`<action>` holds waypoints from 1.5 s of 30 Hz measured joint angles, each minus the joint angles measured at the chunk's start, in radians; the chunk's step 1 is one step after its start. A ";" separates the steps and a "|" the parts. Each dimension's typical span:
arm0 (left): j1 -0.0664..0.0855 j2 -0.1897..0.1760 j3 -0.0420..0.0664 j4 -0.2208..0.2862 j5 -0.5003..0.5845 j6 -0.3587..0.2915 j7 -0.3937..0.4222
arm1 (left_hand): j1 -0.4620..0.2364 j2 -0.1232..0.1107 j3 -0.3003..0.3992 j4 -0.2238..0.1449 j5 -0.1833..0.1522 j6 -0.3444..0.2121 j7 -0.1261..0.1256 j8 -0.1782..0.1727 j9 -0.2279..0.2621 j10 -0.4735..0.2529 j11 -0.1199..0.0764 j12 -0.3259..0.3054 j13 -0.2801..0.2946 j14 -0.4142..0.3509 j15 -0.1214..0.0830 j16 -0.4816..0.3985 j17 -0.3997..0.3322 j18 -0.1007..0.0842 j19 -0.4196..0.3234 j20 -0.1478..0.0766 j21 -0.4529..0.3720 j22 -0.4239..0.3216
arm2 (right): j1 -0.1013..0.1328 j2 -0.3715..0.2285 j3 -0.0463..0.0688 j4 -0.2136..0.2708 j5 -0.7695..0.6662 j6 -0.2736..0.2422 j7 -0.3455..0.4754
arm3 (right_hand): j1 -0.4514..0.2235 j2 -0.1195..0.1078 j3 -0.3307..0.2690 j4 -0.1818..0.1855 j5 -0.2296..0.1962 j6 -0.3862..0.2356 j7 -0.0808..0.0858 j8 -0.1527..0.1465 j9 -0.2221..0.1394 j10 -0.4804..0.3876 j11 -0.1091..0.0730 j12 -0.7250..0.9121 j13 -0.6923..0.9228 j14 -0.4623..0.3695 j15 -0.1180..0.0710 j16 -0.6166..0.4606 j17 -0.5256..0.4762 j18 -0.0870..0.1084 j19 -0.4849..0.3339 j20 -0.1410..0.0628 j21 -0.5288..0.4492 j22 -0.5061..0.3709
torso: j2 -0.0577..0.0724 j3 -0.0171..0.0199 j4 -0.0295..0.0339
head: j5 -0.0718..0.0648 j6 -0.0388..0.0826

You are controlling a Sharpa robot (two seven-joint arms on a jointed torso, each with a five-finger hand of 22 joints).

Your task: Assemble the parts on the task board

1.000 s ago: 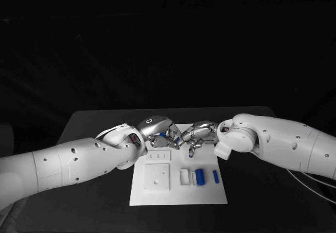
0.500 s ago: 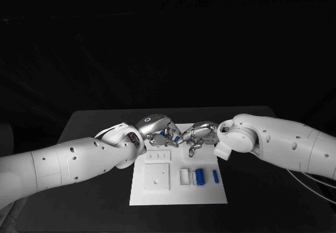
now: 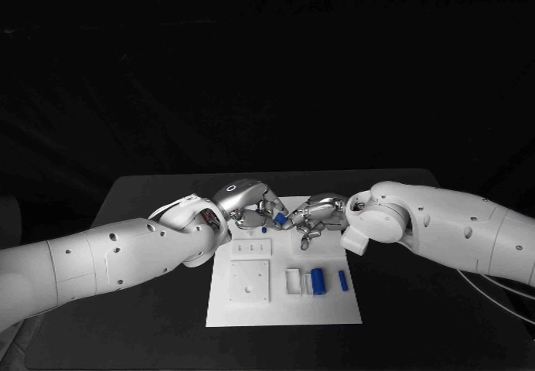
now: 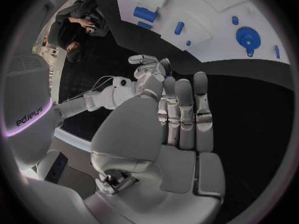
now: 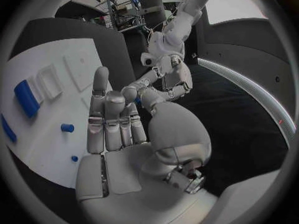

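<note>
The white task board (image 3: 284, 305) lies in the middle of the black table. At its far end my two hands meet fingertip to fingertip. My left hand pinches a small blue part (image 3: 279, 220) between thumb and finger. My right hand hovers right beside it with its fingers (image 4: 184, 113) straight and close together. A small blue peg (image 3: 263, 229) shows on the board just below the hands. My right hand (image 5: 115, 127) has its long fingers stretched out over the board (image 5: 50, 134).
Nearer the front of the board lie a thick blue cylinder (image 3: 318, 280) and a thin blue pin (image 3: 343, 281), next to white pockets (image 3: 294, 281). A square plate with holes takes up the board's left side. A round blue part (image 4: 248, 36) sits on the board. Bare black table surrounds the board.
My left hand has drawn a little back to the left, uncovering the small blue peg on the board. The right hand has hardly moved.
</note>
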 measured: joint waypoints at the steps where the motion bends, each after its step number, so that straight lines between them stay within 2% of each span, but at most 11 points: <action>1: 0.000 0.000 0.000 0.000 0.001 0.000 0.000 | 0.000 0.000 0.000 0.000 0.000 0.000 0.000 0.000 0.000 0.000 0.000 0.000 0.000 0.000 0.000 0.000 0.000 0.000 0.000 0.000 0.000 0.000 | 0.000 0.000 0.000 0.000 0.000 0.000 0.000 | 0.000 0.000 0.000 0.000 0.000 0.000 0.000 0.000 0.000 0.000 0.000 0.000 0.000 0.000 0.000 0.000 0.000 0.000 0.000 0.000 0.000 0.000 | 0.000 0.0001 0.0000 | 0.000 0.000; 5: 0.000 0.000 0.000 -0.001 0.003 0.000 -0.001 | 0.000 0.000 0.000 0.000 0.000 0.000 0.001 0.000 0.000 0.000 0.000 0.000 0.000 0.000 0.000 0.000 0.000 0.000 0.000 0.000 0.000 0.000 | 0.000 -0.001 0.000 0.001 0.000 0.000 0.002 | 0.000 0.000 -0.007 0.007 0.000 0.000 0.000 0.000 0.000 0.000 0.000 0.000 -0.002 0.000 0.000 0.000 -0.001 0.000 0.000 0.000 -0.004 -0.002 | 0.000 0.0004 0.0000 | 0.001 0.000; 8: 0.000 0.000 0.000 -0.001 0.004 0.001 -0.002 | 0.000 0.000 0.000 0.000 0.000 0.000 0.001 0.000 0.000 0.000 0.000 0.000 0.000 0.000 0.000 0.000 0.000 0.000 0.000 0.000 0.000 0.000 | -0.001 -0.001 0.000 0.002 0.003 -0.004 0.007 | -0.013 -0.013 -0.046 0.017 0.015 -0.016 0.001 0.000 0.000 -0.006 0.006 0.000 -0.006 -0.014 0.003 -0.015 -0.013 0.000 0.004 0.004 -0.020 -0.011 | 0.000 0.0005 0.0001 | 0.001 -0.001; 12: 0.000 0.000 0.000 -0.001 0.005 0.001 -0.003 | 0.000 0.000 -0.001 0.000 0.000 0.000 0.002 -0.001 0.000 0.000 0.000 0.000 0.000 0.000 0.000 0.000 0.000 0.000 0.000 0.000 0.000 0.000 | -0.001 -0.003 0.000 0.002 0.008 -0.017 0.019 | -0.013 -0.013 -0.128 0.038 0.025 -0.046 0.011 0.000 0.000 -0.016 0.009 -0.003 -0.018 -0.029 0.007 -0.041 -0.038 0.000 0.014 0.014 -0.054 -0.039 | 0.000 0.0004 0.0001 | 0.000 -0.001; 15: 0.000 0.000 0.000 -0.001 0.005 0.002 -0.003 | 0.000 0.000 -0.001 0.000 0.000 0.000 0.002 -0.001 0.000 0.000 0.000 0.000 -0.001 0.000 0.000 0.000 0.000 0.000 0.002 -0.002 0.000 0.000 | -0.001 -0.003 0.000 0.001 0.012 -0.027 0.028 | -0.005 -0.005 -0.162 0.042 0.025 -0.047 0.011 0.000 0.000 -0.016 0.009 -0.005 -0.029 -0.031 0.009 -0.045 -0.049 0.000 0.021 0.016 -0.073 -0.056 | 0.000 0.0004 0.0000 | 0.000 -0.002; 19: 0.000 0.000 0.000 -0.001 0.006 0.002 -0.004 | 0.000 0.000 -0.001 0.000 -0.002 -0.001 0.002 -0.002 0.000 0.000 0.000 0.000 -0.001 0.000 0.000 0.000 -0.001 0.000 0.004 -0.004 0.000 0.000 | -0.001 -0.004 0.000 0.001 0.018 -0.038 0.039 | 0.004 0.004 -0.168 0.041 0.025 -0.047 0.011 0.000 0.000 -0.016 0.009 -0.005 -0.032 -0.032 0.010 -0.045 -0.052 0.000 0.025 0.014 -0.078 -0.062 | 0.000 0.0004 -0.0001 | 0.000 -0.002; 27: 0.000 0.001 0.000 -0.001 0.009 0.003 -0.004 | 0.000 -0.001 -0.001 -0.001 0.001 -0.002 0.004 0.000 0.000 0.000 0.000 0.000 -0.001 0.000 0.000 0.000 -0.001 0.000 0.004 -0.004 -0.005 0.000 | -0.001 -0.003 0.000 0.001 0.026 -0.046 0.051 | 0.013 0.013 -0.124 0.017 0.023 -0.031 0.004 0.000 0.000 -0.020 0.006 -0.005 -0.036 -0.035 0.007 -0.039 -0.051 0.000 0.025 0.014 -0.078 -0.056 | 0.000 0.0004 -0.0002 | -0.002 -0.001; 31: 0.000 0.001 0.000 -0.001 0.010 0.003 -0.004 | 0.001 -0.001 -0.001 0.000 0.001 -0.002 0.004 0.000 0.001 0.000 0.000 0.000 -0.001 0.000 0.000 0.000 -0.001 0.000 0.004 -0.004 -0.005 0.000 | -0.001 -0.003 0.000 0.001 0.027 -0.047 0.053 | 0.039 0.039 -0.069 -0.007 -0.040 0.020 -0.007 -0.001 0.004 -0.019 0.005 -0.005 -0.039 -0.032 0.003 -0.024 -0.041 0.000 0.025 0.013 -0.061 -0.041 | 0.000 0.0005 0.0000 | -0.002 0.000; 36: 0.000 0.002 0.001 0.000 0.012 0.003 -0.002 | 0.000 -0.003 -0.001 -0.001 0.001 -0.002 0.003 0.000 0.001 0.000 0.000 0.000 -0.002 0.000 0.000 0.000 -0.001 0.000 0.004 -0.004 -0.005 0.000 | -0.001 -0.003 -0.001 -0.001 0.026 -0.048 0.053 | 0.040 0.040 0.008 -0.028 -0.072 0.075 -0.020 -0.007 0.004 -0.006 -0.007 -0.004 -0.045 -0.027 -0.001 -0.016 -0.032 0.000 0.003 -0.003 -0.023 0.002 | 0.000 0.0003 -0.0001 | -0.002 0.000; 40: 0.000 0.002 0.000 0.000 0.012 0.003 0.000 | -0.002 -0.004 -0.002 -0.002 0.000 0.000 0.002 0.000 0.001 0.000 0.000 0.000 -0.002 0.000 0.000 0.000 -0.001 0.000 0.004 -0.004 -0.005 0.000 | -0.001 -0.003 -0.001 -0.001 0.025 -0.049 0.053 | 0.040 0.039 0.036 -0.028 -0.080 0.087 -0.024 -0.009 0.010 -0.001 -0.009 -0.004 -0.045 -0.024 -0.004 -0.009 -0.026 0.000 -0.004 -0.004 -0.010 0.025 | 0.000 0.0002 -0.0001 | -0.003 0.000; 45: 0.000 0.003 0.000 0.001 0.013 0.003 0.001 | -0.001 -0.006 0.002 0.000 0.000 0.000 0.002 0.000 0.001 0.000 0.000 0.000 -0.002 0.000 0.000 0.000 -0.001 0.000 0.004 -0.004 -0.005 0.000 | -0.001 -0.004 -0.001 0.000 0.023 -0.051 0.055 | 0.040 0.039 0.065 -0.026 -0.118 0.093 -0.024 -0.005 0.012 0.006 -0.016 -0.004 -0.045 -0.021 -0.008 0.000 -0.017 0.000 -0.009 -0.009 0.000 0.041 | 0.000 0.0002 -0.0002 | -0.003 0.000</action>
